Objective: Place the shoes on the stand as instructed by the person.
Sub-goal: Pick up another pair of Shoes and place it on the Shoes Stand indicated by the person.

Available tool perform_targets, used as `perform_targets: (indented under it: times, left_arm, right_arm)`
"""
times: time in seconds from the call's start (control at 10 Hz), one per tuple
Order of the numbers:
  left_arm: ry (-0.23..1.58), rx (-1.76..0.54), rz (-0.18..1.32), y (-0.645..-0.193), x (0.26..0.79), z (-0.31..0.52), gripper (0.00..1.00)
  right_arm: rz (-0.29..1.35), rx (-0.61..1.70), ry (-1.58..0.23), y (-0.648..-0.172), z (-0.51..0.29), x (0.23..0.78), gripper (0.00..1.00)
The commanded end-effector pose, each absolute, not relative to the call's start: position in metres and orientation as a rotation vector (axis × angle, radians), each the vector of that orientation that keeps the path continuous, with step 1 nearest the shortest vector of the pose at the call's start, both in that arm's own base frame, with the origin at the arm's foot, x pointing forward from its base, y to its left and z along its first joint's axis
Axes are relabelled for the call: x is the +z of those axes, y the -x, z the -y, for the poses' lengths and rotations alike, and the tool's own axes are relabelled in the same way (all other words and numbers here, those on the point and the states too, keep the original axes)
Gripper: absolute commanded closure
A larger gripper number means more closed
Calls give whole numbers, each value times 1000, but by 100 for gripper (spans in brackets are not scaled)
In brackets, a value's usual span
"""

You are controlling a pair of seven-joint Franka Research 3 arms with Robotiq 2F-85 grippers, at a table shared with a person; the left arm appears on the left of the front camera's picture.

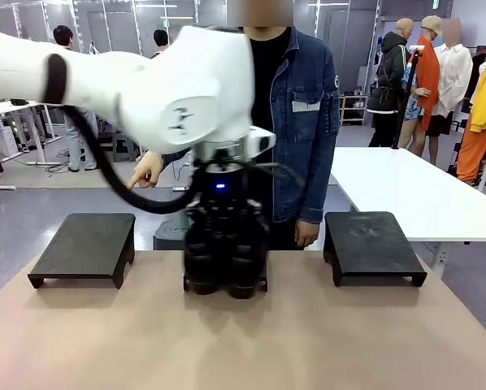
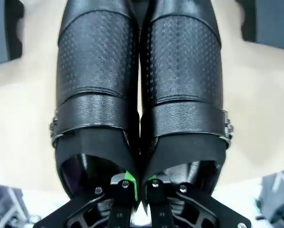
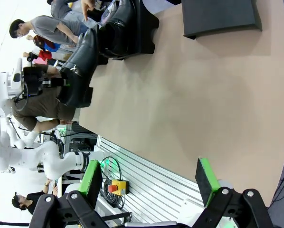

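Note:
My left gripper (image 1: 223, 213) hangs over the middle of the table, shut on a pair of black shoes (image 1: 224, 253). In the left wrist view its green-padded fingers (image 2: 128, 178) pinch the two inner heel edges of the shoes (image 2: 99, 80) together, toes pointing away. A second pair of shoes (image 3: 120, 21) sits on a low black block (image 3: 146, 33) just behind the held pair (image 3: 80, 66). The person (image 1: 304, 122) in a denim jacket stands at the far side, one hand (image 1: 145, 172) pointing toward the picture's left. My right gripper (image 3: 149, 183) stands open over the near table edge, holding nothing.
A black stand (image 1: 84, 244) sits at the far left of the tan table (image 1: 243, 341) and another stand (image 1: 373, 244) at the far right. A white table (image 1: 414, 187) stands behind on the right. Other people stand farther back.

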State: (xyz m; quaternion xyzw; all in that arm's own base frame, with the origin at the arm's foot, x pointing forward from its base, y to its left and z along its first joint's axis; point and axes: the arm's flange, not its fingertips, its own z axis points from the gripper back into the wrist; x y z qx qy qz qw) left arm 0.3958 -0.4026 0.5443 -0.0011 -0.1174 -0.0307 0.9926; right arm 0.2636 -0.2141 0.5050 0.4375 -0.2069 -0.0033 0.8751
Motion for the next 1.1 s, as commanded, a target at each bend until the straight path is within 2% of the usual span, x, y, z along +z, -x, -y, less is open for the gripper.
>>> perform_targets:
  times: [0.0, 0.3, 0.4, 0.8, 0.9, 1.0]
  left_arm:
    - [52, -126, 341, -371, 538, 349, 100]
    - [102, -111, 373, -357, 534, 328, 100]
    - [4, -98, 323, -374, 531, 334, 100]
    - [4, -98, 323, -374, 531, 334, 100]
    - [8, -84, 317, -369, 515, 331, 93]
    - [72, -105, 449, -378, 536, 313, 93]
  right_arm:
    - [436, -12, -925, -263, 213, 506, 0]
    - [436, -12, -925, -263, 213, 506, 0]
    - [436, -12, -925, -263, 213, 506, 0]
    - [436, -12, -925, -263, 213, 506, 0]
    - [436, -12, -925, -263, 213, 506, 0]
    - [436, -12, -925, -263, 213, 506, 0]
